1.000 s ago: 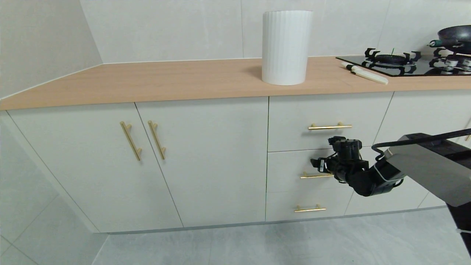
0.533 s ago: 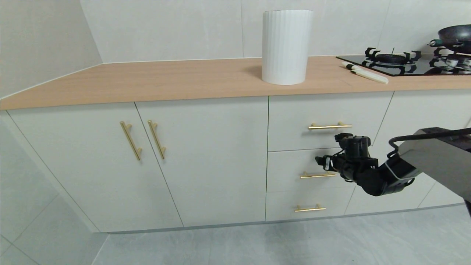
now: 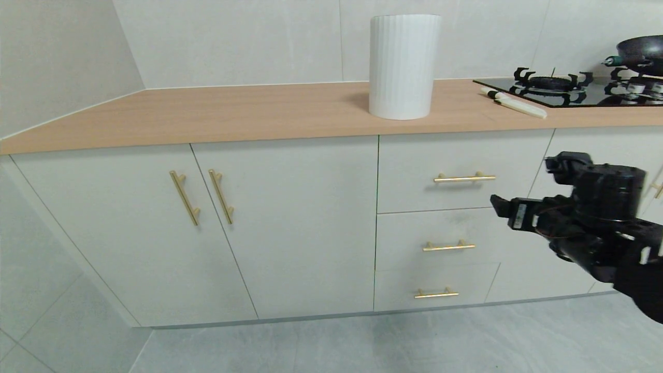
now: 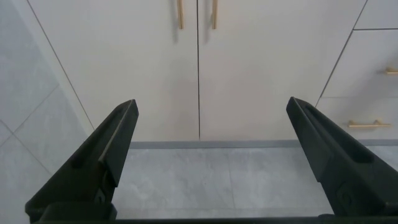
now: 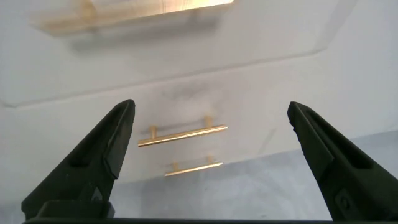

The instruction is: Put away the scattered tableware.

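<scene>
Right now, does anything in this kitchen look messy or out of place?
Yes: a white utensil lies loose and slanted on the wooden counter, right beside the stove, instead of being put away.

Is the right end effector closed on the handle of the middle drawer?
No, the right end effector is open and empty, with the middle drawer handle farther off, untouched.

Matte black right pincer (image 3: 523, 182), long tapered fingers (image 5: 93, 162), small white label (image 3: 519, 213), chunky black wrist (image 3: 606, 243)
</scene>
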